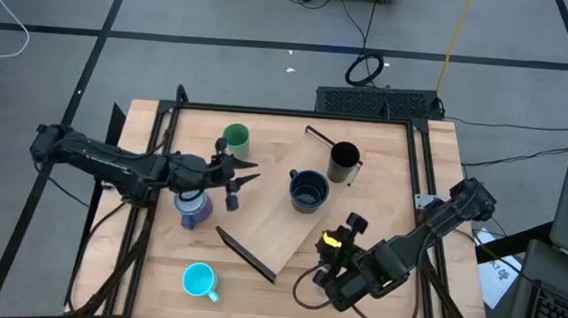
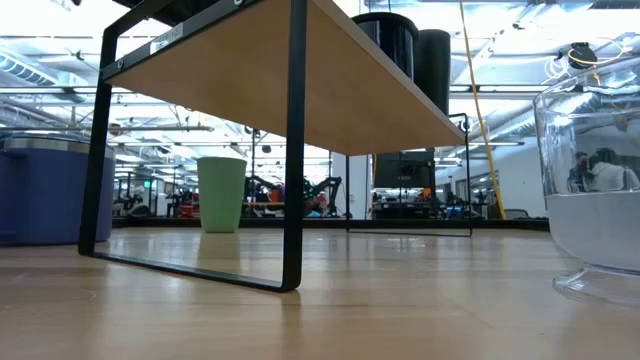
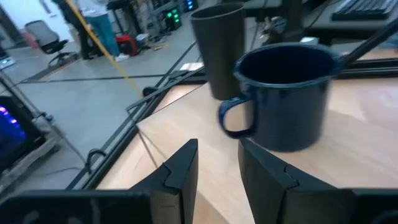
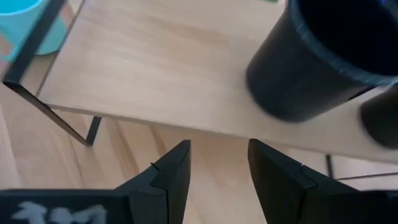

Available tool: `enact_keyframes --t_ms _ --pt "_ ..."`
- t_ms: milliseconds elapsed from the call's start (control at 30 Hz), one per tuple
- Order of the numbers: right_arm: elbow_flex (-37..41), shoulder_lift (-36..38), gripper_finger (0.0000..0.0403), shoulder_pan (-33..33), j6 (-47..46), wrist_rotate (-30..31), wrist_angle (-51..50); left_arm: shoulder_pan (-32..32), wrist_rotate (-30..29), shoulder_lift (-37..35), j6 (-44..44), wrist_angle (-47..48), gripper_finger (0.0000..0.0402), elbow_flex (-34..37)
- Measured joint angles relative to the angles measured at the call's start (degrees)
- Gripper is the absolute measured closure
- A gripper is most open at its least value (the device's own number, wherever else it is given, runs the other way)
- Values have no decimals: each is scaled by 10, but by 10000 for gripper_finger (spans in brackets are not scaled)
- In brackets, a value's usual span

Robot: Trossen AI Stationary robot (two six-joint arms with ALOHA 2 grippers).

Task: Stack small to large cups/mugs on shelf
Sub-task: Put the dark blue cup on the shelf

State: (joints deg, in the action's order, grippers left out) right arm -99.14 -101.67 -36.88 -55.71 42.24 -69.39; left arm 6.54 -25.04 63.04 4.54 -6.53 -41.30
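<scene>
The shelf (image 1: 290,215) lies slantwise across the table's middle, standing on its dark end brackets (image 2: 292,150). The wide black mug (image 1: 308,191) and the tall black cup (image 1: 343,163) stand upright on its far part. The green tumbler (image 1: 236,138), the blue-purple mug (image 1: 193,209) and the cyan mug (image 1: 199,280) stand on the table left of the shelf. The clear cup (image 2: 595,180) shows close by in the low view. My left gripper (image 1: 246,173) is open and empty, left of the wide black mug (image 3: 286,93), whose handle (image 3: 233,118) faces it. My right gripper (image 1: 349,232) is open and empty, near the shelf's right long edge (image 4: 186,127).
A dark metal frame (image 1: 419,158) runs round the tabletop. The shelf's near half (image 1: 258,239) is bare wood. Cables (image 1: 305,286) lie on the table beside my right arm. Beyond the table lie the floor and other equipment.
</scene>
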Motion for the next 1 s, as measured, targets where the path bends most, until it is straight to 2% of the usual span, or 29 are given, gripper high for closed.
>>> enact_keyframes --t_ms 333,533,767,1000 --pt "120 0 251 0 -25 0 113 -53 0 89 4 88 284 -81" --pt "130 0 251 -2 -63 13 96 -63 46 142 6 74 284 -111" --pt "130 0 251 -8 -68 58 68 -71 55 198 24 62 284 -136" --pt "130 0 256 -7 -117 60 9 -75 53 210 25 45 284 -143"
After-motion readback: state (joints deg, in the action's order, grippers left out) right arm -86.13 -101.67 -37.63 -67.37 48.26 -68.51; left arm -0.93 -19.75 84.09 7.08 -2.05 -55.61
